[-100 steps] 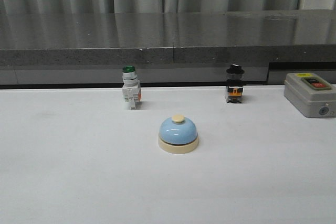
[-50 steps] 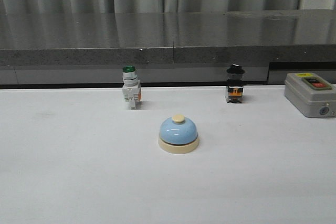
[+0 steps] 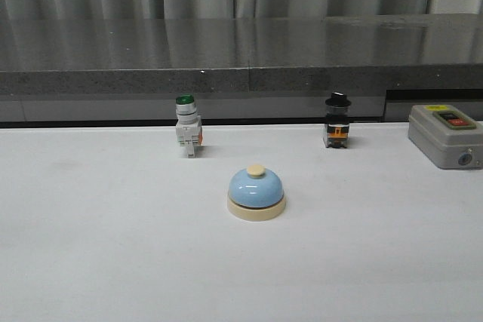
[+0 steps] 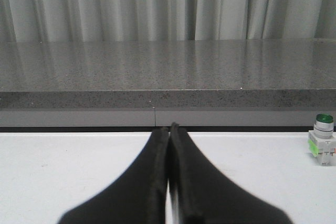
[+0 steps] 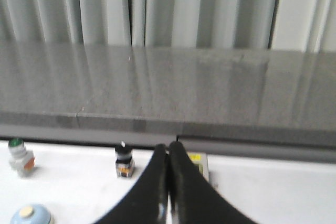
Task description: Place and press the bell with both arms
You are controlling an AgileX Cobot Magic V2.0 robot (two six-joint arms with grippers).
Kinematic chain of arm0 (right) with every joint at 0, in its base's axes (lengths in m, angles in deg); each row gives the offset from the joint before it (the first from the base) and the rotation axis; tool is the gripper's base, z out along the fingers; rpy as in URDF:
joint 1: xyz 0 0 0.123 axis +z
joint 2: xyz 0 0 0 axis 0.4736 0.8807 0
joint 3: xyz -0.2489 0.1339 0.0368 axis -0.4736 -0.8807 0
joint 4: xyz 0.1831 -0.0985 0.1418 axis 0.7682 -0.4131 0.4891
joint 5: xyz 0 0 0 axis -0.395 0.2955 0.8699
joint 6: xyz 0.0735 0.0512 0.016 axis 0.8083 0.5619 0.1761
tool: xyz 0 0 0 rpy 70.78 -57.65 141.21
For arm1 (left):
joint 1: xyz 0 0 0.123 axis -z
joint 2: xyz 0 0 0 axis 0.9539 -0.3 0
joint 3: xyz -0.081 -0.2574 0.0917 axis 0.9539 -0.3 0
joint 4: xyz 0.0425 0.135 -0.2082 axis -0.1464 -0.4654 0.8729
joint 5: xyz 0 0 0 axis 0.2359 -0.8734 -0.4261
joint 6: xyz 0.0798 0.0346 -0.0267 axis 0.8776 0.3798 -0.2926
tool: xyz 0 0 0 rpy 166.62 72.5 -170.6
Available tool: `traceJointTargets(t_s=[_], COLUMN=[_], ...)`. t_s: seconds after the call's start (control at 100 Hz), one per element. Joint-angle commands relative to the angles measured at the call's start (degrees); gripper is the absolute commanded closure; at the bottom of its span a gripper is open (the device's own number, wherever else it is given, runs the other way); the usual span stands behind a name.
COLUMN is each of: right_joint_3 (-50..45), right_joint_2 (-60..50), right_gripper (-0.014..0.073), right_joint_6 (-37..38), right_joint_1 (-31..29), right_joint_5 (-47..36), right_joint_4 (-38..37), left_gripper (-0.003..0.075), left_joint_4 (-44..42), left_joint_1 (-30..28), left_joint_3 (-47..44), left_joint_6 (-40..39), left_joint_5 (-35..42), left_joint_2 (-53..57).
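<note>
Sitting alone near the middle of the white table (image 3: 90, 262), the light-blue bell (image 3: 256, 193) rests upright on its cream base, well forward of the green-capped push-button switch (image 3: 187, 134) and the black-capped switch (image 3: 337, 130), with the grey control box (image 3: 447, 136) off at the right edge. Neither arm shows in the front view. From the wrist cameras, the left gripper (image 4: 169, 145) has its fingers pressed together with nothing between them, and the right gripper (image 5: 168, 156) is likewise closed and empty, held above the table and apart from the bell. I'd say nothing has begun: the grasp comes first. The next move calls for one gripper to spread its fingers and come down over the dome.
</note>
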Motion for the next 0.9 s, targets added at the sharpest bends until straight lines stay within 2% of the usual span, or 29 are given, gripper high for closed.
traceJointTargets(t_s=[0.0, 0.08, 0.13, 0.39, 0.47, 0.61, 0.89], right_joint_3=[9.67, 15.97, 18.59, 21.84, 22.24, 23.79, 31.34], right_joint_2=[8.6, 14.73, 18.14, 30.46, 33.7, 40.51, 57.94], right_gripper=[0.0654, 0.0654, 0.0654, 0.0654, 0.0654, 0.0654, 0.0654], right_joint_6=[0.03, 0.03, 0.03, -0.03, -2.13, -7.32, -7.95], right_joint_1=[-0.47, -0.47, -0.47, -0.47, 0.21, 4.01, 14.36], right_joint_5=[7.78, 15.07, 16.85, 15.76, 15.59, 15.97, 15.91], right_joint_4=[0.11, 0.31, 1.32, 10.42, 12.49, 15.3, 15.47], left_gripper=[0.0741, 0.0741, 0.0741, 0.0741, 0.0741, 0.0741, 0.0741], left_joint_4=[0.04, 0.04, 0.04, 0.04, 0.04, 0.04, 0.04], left_joint_1=[0.4, 0.4, 0.4, 0.4, 0.4, 0.4, 0.4], left_joint_3=[-2.48, -2.48, -2.48, -2.48, -2.48, -2.48, -2.48], left_joint_6=[-0.57, -0.57, -0.57, -0.57, -0.57, -0.57, -0.57], left_joint_5=[4.63, 4.63, 4.63, 4.63, 4.63, 4.63, 4.63], left_joint_2=[1.71, 1.71, 1.71, 1.71, 1.71, 1.71, 1.71])
